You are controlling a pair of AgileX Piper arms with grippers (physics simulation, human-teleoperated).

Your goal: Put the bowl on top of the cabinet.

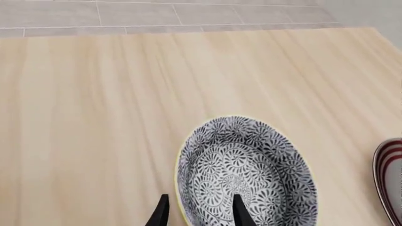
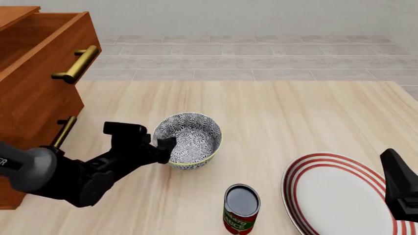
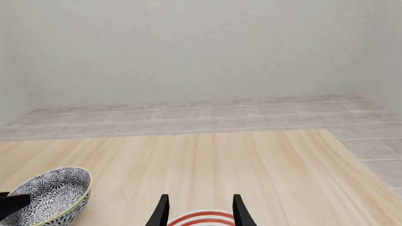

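The bowl [image 2: 193,137], grey-and-white patterned with a pale rim, stands upright on the table just right of the cabinet [image 2: 33,93]. My left gripper [image 2: 163,149] is at the bowl's left rim. In the left wrist view the bowl [image 1: 251,169] has its rim between the spread fingers of the left gripper [image 1: 201,214], one finger inside and one outside, so it is open. My right gripper [image 3: 201,212] is open above the plate's edge, far right of the bowl [image 3: 53,193]. In the front view only the dark body of the right gripper [image 2: 400,188] shows.
A white red-ringed plate [image 2: 339,196] lies at the front right. A dark can with a red and green label [image 2: 242,209] stands in front of the bowl. The cabinet's upper drawer [image 2: 46,34] juts out with its brass handle [image 2: 76,63].
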